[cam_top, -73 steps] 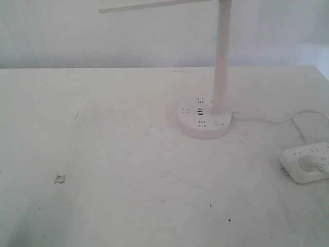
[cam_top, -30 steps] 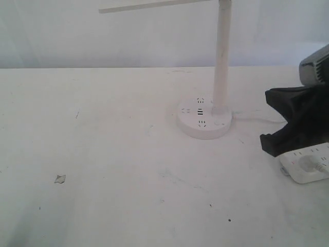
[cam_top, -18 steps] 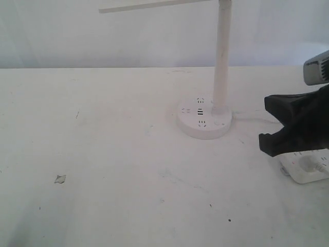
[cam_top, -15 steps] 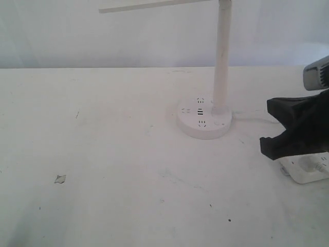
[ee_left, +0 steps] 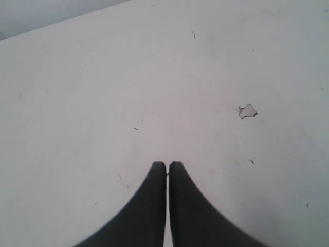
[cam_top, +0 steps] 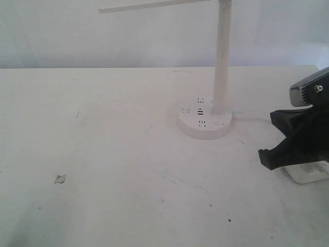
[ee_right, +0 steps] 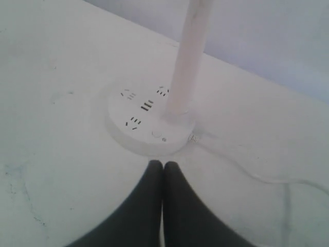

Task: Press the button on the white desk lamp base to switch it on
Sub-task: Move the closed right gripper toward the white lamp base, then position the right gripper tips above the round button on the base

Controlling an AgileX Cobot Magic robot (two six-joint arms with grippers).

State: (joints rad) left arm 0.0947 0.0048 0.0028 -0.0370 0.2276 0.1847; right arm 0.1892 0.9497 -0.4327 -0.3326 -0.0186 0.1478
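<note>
The white desk lamp base is a round disc with dark socket slots, standing right of the table's middle, and its thin pole rises from it. In the right wrist view the base lies just ahead of my right gripper, a small gap short of its rim. The faint round button shows on the near part of the top, close to the pole. My right gripper is shut and empty, right of the base. My left gripper is shut over bare table.
A white power strip sits at the right edge, mostly hidden behind my right gripper. The lamp's cable runs from the base toward it. A small chipped mark is on the table's left; the lamp head bar is overhead.
My right gripper came in from the right edge, then sank lower over the power strip, its tips staying right of the base. Lamp and left gripper unchanged.
</note>
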